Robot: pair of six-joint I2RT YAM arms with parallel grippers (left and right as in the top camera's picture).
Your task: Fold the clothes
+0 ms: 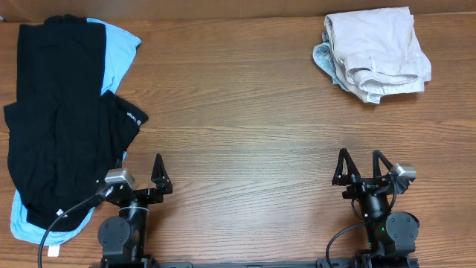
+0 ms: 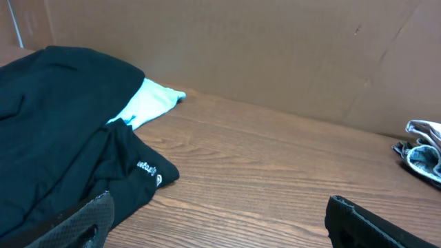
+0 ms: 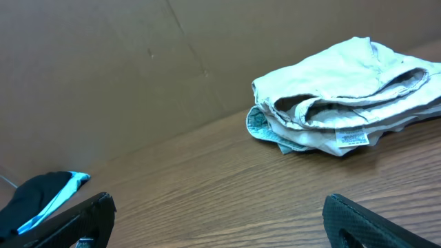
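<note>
Two tools, both spread wide, nothing between the fingers. Left tool (image 1: 138, 170) sits at the near edge of the counter (image 1: 245, 112), left of centre, its outer finger right beside the black garments (image 1: 59, 112). Right tool (image 1: 360, 160) is at the near edge, right of centre, over bare wood, well apart from any cloth.

Black garments lie spread in a pile along the left edge, from far corner to near corner, small white print (image 2: 148, 169) on one hem. Sky-blue garment (image 1: 115, 52) is under them, poking out at the far side and again at the near-left corner.

Beige shorts (image 1: 379, 52) are bunched at the far-right corner, loosely folded, white label (image 3: 353, 138) facing the right tool. Blue-patterned fabric (image 3: 258, 122) peeks out at their left edge. Brown cardboard wall (image 2: 275, 48) behind the far edge.
</note>
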